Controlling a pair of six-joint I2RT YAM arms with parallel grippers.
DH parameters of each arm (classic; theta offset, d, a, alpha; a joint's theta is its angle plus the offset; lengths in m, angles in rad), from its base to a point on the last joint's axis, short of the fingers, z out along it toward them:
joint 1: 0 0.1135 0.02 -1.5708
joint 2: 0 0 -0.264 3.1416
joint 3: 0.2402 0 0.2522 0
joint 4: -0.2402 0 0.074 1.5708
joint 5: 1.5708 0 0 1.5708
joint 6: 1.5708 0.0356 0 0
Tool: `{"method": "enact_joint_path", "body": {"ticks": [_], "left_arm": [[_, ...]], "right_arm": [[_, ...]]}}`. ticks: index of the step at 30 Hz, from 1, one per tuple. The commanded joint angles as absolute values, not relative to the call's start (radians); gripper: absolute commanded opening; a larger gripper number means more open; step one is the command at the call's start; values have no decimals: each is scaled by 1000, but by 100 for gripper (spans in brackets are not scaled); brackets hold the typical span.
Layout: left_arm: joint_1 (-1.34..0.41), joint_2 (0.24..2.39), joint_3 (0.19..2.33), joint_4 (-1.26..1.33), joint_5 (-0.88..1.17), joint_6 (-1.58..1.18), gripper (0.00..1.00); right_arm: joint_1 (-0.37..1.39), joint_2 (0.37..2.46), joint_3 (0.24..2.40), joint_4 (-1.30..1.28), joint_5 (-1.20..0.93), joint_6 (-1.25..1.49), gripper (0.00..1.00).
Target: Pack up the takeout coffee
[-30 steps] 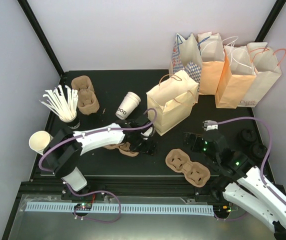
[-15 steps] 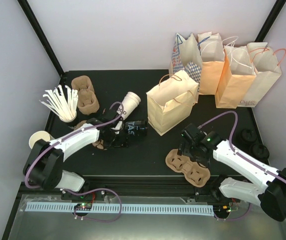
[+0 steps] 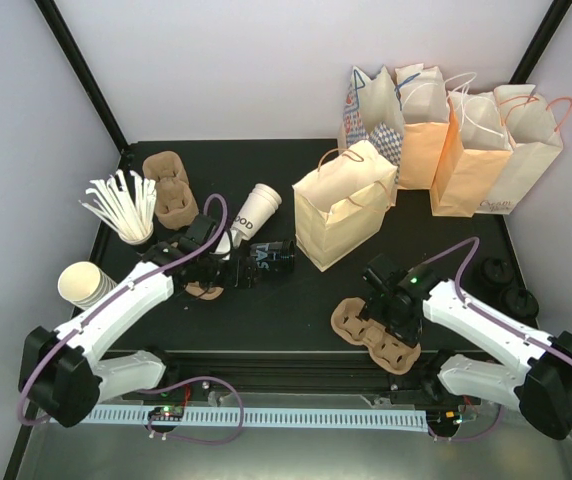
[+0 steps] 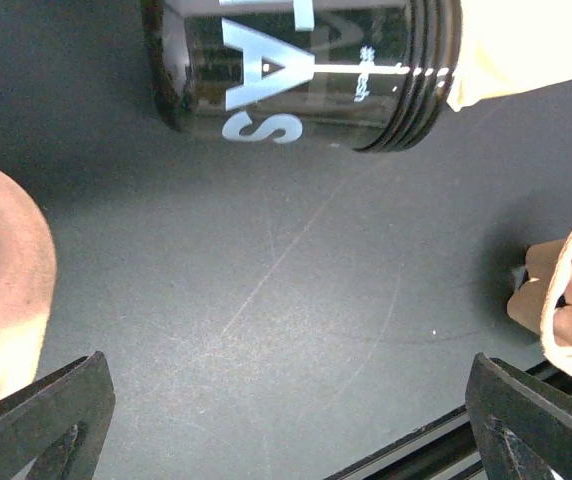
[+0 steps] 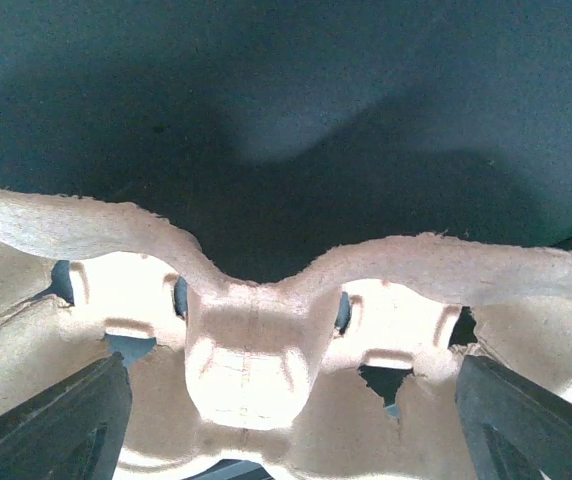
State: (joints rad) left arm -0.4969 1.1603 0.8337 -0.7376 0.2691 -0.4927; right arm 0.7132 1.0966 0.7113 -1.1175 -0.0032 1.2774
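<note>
The takeout coffee cup [image 3: 252, 212], white with black lettering, lies on its side at the back of the mat, with no lid on it. My left gripper [image 3: 230, 266] is open and empty just in front of it, low over the mat [image 4: 286, 420]. A black cup with pale lettering [image 3: 270, 257] lies on its side just right of the gripper, and fills the top of the left wrist view [image 4: 296, 70]. My right gripper [image 3: 387, 316] is open, its jaws either side of the middle of a brown pulp cup carrier [image 3: 394, 349], close up in the right wrist view [image 5: 251, 360].
Black lids [image 3: 506, 285] sit at the right edge. A kraft bag [image 3: 341, 205] stands mid-table, with several more bags [image 3: 456, 130] behind. Straws in a cup [image 3: 121, 207], stacked cream cups [image 3: 81, 284], and two more carriers [image 3: 171, 187] [image 3: 202, 289] are on the left.
My left gripper has drawn back to the left, away from the kraft bag; the black cup now lies beside it. My right gripper has turned and come down over the carrier.
</note>
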Motion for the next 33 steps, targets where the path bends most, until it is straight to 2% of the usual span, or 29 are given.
{"method": "enact_joint_path", "body": {"ticks": [1, 6, 14, 18, 25, 29, 30, 32, 33], "left_arm": [[-489, 1084, 891, -766, 227, -499, 99], [-481, 1015, 872, -696, 243, -512, 99], [-469, 1003, 920, -731, 237, -453, 99], [-467, 996, 926, -676, 343, -400, 99], [-467, 999, 949, -617, 423, -390, 99], [-468, 1017, 976, -580, 478, -371, 99], [-468, 1021, 986, -576, 479, -367, 99], [-468, 1033, 1005, -576, 464, -363, 99], [-468, 1038, 1013, -575, 455, -362, 99]], "right_arm": [[722, 1109, 698, -1102, -30, 1388, 89], [723, 1161, 657, -983, -25, 1412, 78], [724, 1258, 647, -874, -52, 1340, 74], [723, 1251, 660, -850, -51, 1296, 61], [724, 1185, 700, -767, -102, 1074, 51], [724, 1153, 731, -813, -67, 953, 50], [724, 1145, 732, -819, -57, 926, 52], [724, 1148, 736, -854, -28, 918, 67], [723, 1156, 740, -874, -21, 918, 70]]}}
